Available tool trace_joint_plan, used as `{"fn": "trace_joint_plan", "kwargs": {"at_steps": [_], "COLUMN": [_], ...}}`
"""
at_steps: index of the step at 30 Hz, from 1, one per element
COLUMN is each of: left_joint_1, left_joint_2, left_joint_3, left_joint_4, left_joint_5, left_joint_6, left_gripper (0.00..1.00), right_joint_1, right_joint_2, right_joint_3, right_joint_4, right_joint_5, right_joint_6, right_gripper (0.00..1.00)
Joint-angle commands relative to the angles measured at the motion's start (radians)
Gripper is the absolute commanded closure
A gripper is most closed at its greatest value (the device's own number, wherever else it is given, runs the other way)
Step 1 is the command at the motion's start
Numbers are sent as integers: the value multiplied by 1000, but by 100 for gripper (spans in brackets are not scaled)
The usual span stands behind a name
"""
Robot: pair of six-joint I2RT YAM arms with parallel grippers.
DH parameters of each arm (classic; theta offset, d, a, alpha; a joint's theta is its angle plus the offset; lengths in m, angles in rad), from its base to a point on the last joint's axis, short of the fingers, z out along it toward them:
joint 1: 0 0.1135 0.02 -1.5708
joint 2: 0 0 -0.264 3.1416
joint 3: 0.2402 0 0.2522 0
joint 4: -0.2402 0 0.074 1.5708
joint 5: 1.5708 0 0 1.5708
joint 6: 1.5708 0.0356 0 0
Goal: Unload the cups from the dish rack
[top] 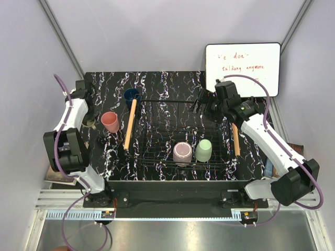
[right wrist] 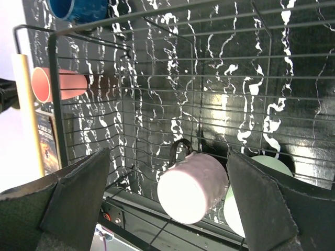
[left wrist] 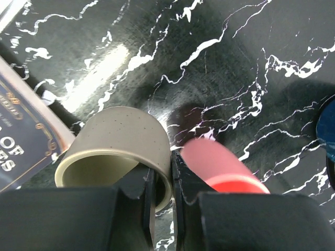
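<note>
The dish rack (top: 157,137) lies mid-table with a wooden bar (top: 130,124) along each side. A mauve cup (top: 182,153) and a mint green cup (top: 203,150) stand upside down in its front part. A pink cup (top: 110,121) and a dark blue cup (top: 131,95) stand on the table left of the rack. My left gripper (left wrist: 163,183) is shut on the wall of the beige cup (left wrist: 120,141), low over the table beside the pink cup (left wrist: 220,167). My right gripper (right wrist: 167,157) is open above the rack (right wrist: 209,78), with the mauve cup (right wrist: 193,185) below it.
A whiteboard (top: 242,68) leans at the back right. A book (left wrist: 21,141) lies at the table's left edge, close to the beige cup. The dark blue cup (left wrist: 327,130) is just right of the pink one. Grey walls enclose the table.
</note>
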Motion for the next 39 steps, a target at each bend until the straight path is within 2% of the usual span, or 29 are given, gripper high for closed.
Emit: {"fn": "trace_joint_plan", "kwargs": {"at_steps": [1, 9, 16, 39], "left_joint_1": [13, 60, 111, 125], "left_joint_2": [35, 100, 170, 265], "left_joint_3": [76, 119, 75, 112], "left_joint_4": [31, 29, 29, -37], "left_joint_5": [10, 10, 71, 129], "left_joint_6": [-33, -29, -41, -56], "left_gripper": [100, 100, 100, 99], "right_joint_1": [9, 9, 9, 9], "right_joint_2": [-39, -71, -53, -30], "right_joint_3": [-25, -62, -60, -71], "right_joint_4": [12, 15, 16, 44], "right_joint_5": [-8, 12, 15, 15], "right_joint_6": [2, 15, 22, 34], "right_gripper": [0, 0, 0, 0]}}
